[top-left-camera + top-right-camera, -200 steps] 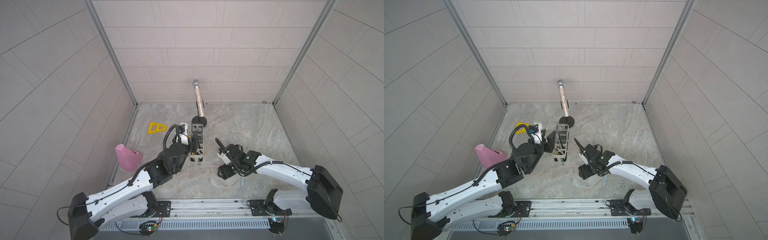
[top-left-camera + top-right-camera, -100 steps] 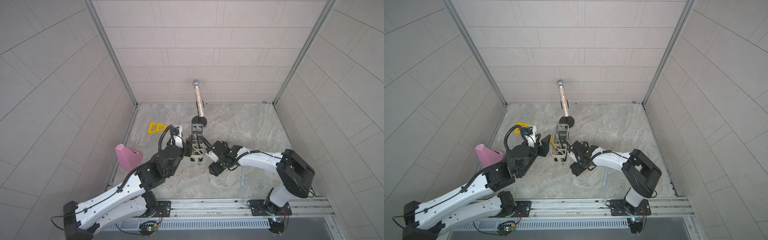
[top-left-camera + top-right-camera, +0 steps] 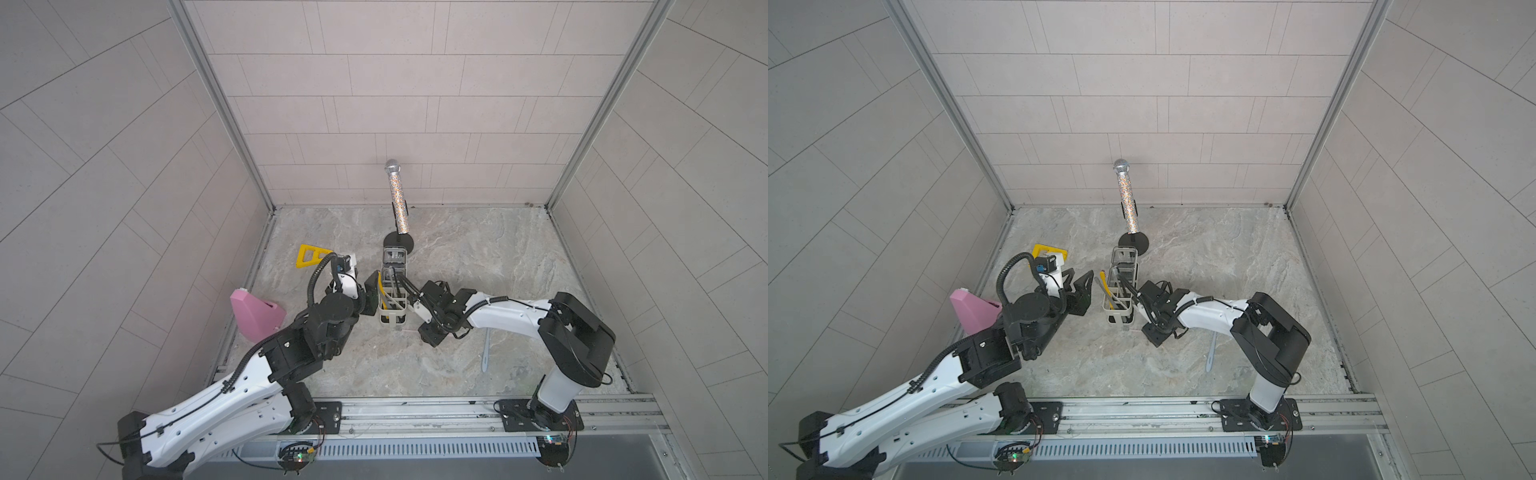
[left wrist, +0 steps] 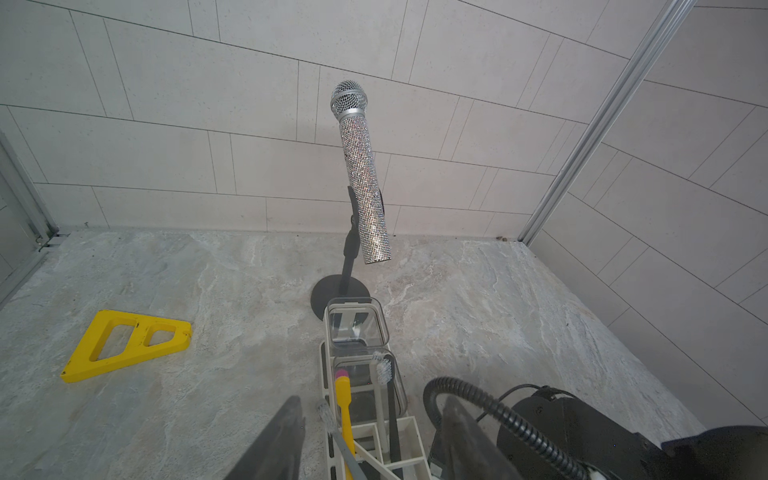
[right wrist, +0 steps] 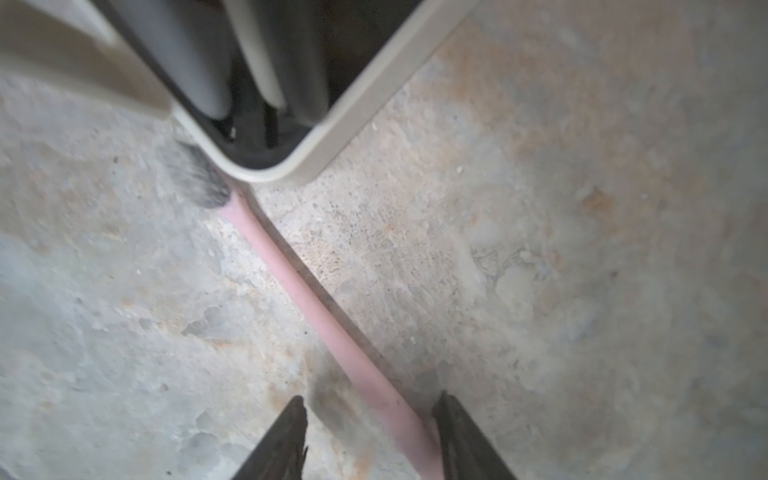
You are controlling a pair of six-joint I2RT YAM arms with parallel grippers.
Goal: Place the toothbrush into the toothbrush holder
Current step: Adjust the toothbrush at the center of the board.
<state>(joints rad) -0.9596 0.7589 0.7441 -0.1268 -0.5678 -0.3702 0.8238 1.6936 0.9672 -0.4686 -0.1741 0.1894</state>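
The toothbrush (image 5: 291,274) is pink with a dark bristle head. It lies flat on the stone floor, its head against the near corner of the toothbrush holder (image 5: 353,124). My right gripper (image 5: 370,424) is low over the handle's end. Its jaws straddle the handle, which touches one finger while a gap remains at the other. In both top views the white holder (image 3: 392,291) (image 3: 1122,291) stands upright mid-floor with several brushes in its near section. My left gripper (image 4: 374,436) (image 3: 1084,291) is open just beside the holder's left side, holding nothing.
A glittery microphone (image 3: 397,195) on a black round stand rises right behind the holder. A yellow triangle (image 3: 309,255) and a pink block (image 3: 253,311) lie by the left wall. A pale brush (image 3: 485,353) lies on the floor beneath the right arm.
My right arm swung left to the holder's near corner and came down over the pink toothbrush, with its jaws narrowing. The left gripper drew back to the left, away from the holder.
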